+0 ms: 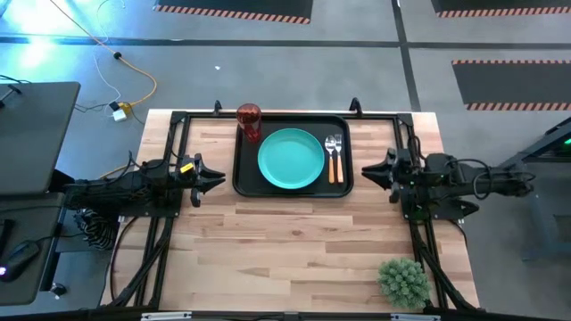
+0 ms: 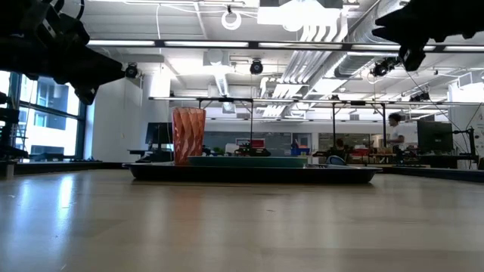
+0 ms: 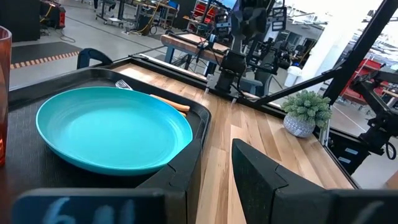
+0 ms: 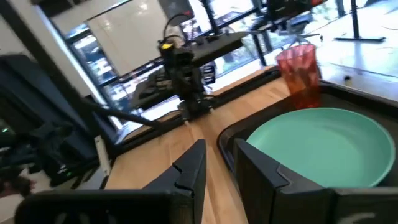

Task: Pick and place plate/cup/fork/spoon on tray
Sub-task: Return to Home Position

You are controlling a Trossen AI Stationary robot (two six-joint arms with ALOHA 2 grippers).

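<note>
Both left hand (image 1: 212, 182) and right hand (image 1: 373, 175) hang empty, slightly parted

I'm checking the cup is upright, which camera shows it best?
The low view: the cup stands side-on, whole and upright on the tray. The high view shows it from above, the right wrist view beyond the plate, the left wrist view only its edge.
</note>
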